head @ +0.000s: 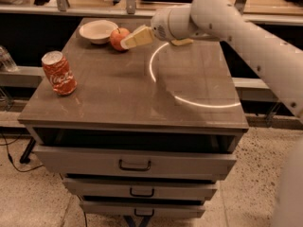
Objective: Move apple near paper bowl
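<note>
gripper (131, 39) reaches in from the right at the back of the cabinet top (118, 96), its open tip raised clear of the apple (118, 38); it does not clasp the fruit. the apple stands just beside the paper bowl (97, 31). it looks firm, smooth and apt to roll, best taken across its widest part. the bowl appears empty; a cola can (59, 73) stands well apart.

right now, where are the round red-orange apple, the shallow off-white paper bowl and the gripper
apple (118, 37), camera view, front skin
paper bowl (96, 39), camera view, front wall
gripper (129, 41), camera view, end clear of the apple
</note>
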`<action>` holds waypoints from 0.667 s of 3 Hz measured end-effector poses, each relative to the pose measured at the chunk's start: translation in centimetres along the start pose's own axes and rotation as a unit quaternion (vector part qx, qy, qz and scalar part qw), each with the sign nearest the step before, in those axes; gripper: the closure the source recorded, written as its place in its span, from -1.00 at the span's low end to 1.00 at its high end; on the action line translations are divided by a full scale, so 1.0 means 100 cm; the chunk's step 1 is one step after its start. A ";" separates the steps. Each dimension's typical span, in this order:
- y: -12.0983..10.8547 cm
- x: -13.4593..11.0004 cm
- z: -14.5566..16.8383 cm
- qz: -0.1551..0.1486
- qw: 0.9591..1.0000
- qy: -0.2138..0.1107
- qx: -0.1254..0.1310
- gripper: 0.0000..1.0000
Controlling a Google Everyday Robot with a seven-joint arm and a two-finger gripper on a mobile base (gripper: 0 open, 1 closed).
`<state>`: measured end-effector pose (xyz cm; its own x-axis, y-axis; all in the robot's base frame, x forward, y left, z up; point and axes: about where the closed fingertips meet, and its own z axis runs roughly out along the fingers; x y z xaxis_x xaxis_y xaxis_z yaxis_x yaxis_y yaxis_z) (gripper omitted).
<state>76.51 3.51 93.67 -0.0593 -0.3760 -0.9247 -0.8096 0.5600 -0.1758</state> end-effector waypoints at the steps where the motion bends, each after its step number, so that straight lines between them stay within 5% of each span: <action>1: 0.019 -0.034 -0.090 -0.053 0.998 -0.027 0.029 -1.00; 2: -0.004 -0.020 -0.132 -0.055 0.996 -0.021 0.063 -1.00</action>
